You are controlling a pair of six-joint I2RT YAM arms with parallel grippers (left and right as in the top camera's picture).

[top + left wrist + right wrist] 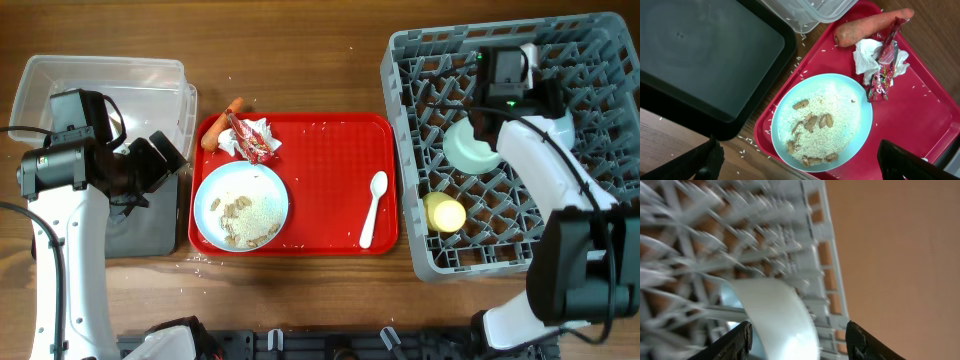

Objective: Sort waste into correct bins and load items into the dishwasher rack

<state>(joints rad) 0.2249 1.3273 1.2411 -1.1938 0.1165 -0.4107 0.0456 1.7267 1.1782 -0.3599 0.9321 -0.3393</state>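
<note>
A light-blue plate (281,190) with beige rice and food scraps (245,215) sits on the red serving tray, and also shows in the left wrist view (860,100). The red-and-white wrapper with tissue (250,140) and the orange carrot (212,135) lie at the tray's far left corner. The white spoon (372,208) lies on the tray's right side. My left gripper (165,160) is open and empty, hovering to the left of the plate. My right gripper (493,115) is open inside the grey rack (400,150), with a pale bowl's rim (785,315) between its jaws.
The clear tub (100,75) stands at the far left, with the black tray (140,230) in front of it. The rack holds a pale-green bowl (470,148), a yellow cup (445,212) and a light-blue bowl (560,128). Rice grains are scattered beside the red tray (330,170).
</note>
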